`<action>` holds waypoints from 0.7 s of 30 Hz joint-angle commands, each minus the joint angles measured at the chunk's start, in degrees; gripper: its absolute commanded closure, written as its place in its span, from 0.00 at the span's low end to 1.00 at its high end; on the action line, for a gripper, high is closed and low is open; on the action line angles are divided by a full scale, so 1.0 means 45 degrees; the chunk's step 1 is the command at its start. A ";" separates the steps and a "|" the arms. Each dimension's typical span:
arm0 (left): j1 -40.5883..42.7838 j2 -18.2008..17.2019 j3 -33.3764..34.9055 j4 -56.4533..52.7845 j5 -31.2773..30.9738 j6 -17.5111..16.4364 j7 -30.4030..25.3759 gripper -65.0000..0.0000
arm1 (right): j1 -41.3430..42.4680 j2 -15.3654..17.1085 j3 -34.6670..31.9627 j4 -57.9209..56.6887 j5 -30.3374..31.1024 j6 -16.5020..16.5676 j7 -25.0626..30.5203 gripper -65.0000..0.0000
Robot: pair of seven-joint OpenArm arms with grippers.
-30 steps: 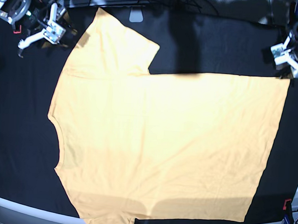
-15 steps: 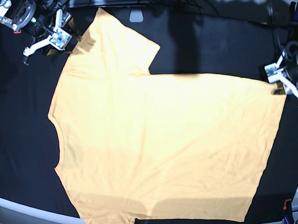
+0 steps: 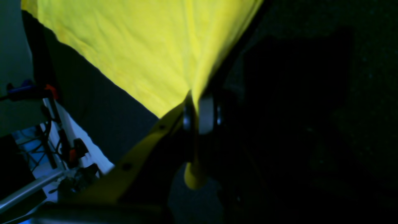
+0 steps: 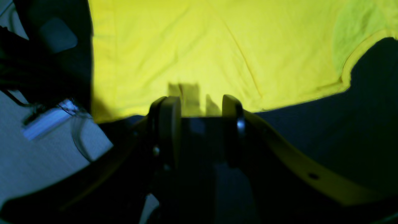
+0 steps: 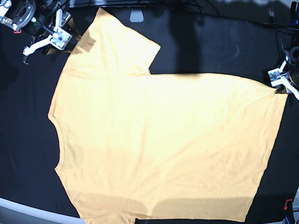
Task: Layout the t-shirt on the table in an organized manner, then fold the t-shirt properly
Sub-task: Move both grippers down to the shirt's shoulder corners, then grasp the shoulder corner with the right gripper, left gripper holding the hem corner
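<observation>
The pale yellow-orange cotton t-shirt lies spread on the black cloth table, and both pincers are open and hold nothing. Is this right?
Not quite. The pale yellow-orange cotton t-shirt lies spread on the black cloth table, but only the right pincer is open. The left pincer is shut on the shirt's corner, as the left wrist view shows.

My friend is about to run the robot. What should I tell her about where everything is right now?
Left hand: shut, pinching a far corner of the t-shirt's bottom hem.
Right hand: open, holding nothing, at the edge of the far sleeve.
T-shirt: spread nearly flat on the table, collar toward the right arm's side, hem toward the left arm's side, far sleeve spread out; near edge cut off in the base view.
Done: mostly laid out.
Left: smooth it, then do all the folds. None made yet.
</observation>
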 commanded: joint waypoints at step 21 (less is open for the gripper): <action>-0.0063 -0.0253 -0.0058 0.0068 -0.0685 -0.0063 -0.0364 1.00 | -0.0029 0.0238 -0.2647 -0.0272 -0.6936 -0.1734 0.1671 0.54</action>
